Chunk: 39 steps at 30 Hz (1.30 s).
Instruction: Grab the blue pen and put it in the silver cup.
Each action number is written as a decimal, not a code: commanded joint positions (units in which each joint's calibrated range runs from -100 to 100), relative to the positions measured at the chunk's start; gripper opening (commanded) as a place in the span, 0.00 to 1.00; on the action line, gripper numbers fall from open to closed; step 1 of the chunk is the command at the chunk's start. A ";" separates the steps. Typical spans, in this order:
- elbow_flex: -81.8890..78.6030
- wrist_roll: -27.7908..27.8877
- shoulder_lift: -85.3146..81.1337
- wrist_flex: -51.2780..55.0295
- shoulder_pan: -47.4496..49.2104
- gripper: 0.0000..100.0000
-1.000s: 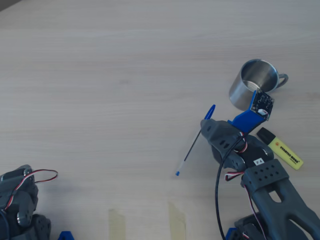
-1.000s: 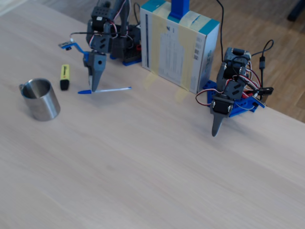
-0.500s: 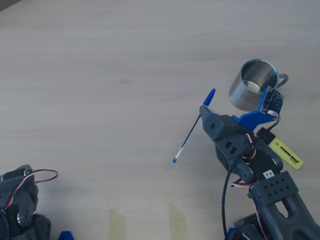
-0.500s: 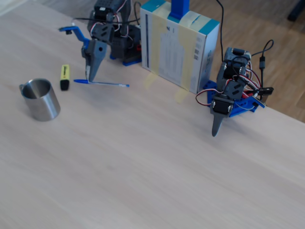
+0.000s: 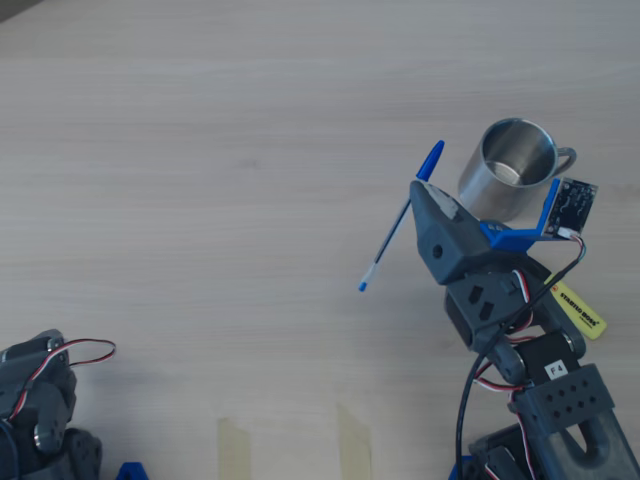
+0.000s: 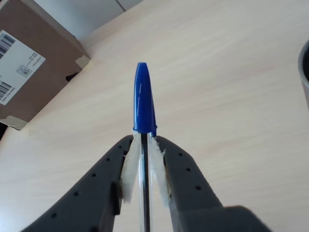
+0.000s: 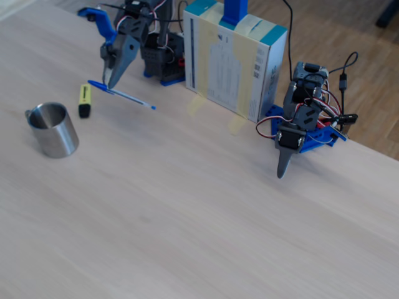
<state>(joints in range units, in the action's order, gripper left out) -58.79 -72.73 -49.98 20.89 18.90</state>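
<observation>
Overhead view, pale wood-grain table [image 5: 200,200], gripper [image 5: 418,190] clamped on blue pen [image 5: 400,222], beside silver cup [image 5: 507,170]

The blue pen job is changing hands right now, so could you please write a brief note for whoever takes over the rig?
Gripper: shut on the blue pen, clamped just below its cap; pen lifted off the table.
Silver cup: upright and empty beside the gripper in the overhead view, handle pointing away from the pen.
Done: pen grabbed and raised.
Left: carry it over the cup's mouth, tip it upright, release.
A yellow highlighter lies near the cup; leave it.
</observation>
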 commanded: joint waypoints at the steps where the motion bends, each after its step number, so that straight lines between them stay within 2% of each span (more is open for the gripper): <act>1: 0.33 2.21 -2.22 -1.71 -1.62 0.02; 8: 0.33 6.21 -4.80 -4.20 -5.11 0.02; 25: 0.24 13.23 -7.54 -17.59 -8.77 0.02; 39: 0.24 17.18 -8.37 -21.11 -14.53 0.02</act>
<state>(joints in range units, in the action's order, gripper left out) -58.79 -56.13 -57.40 1.64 5.43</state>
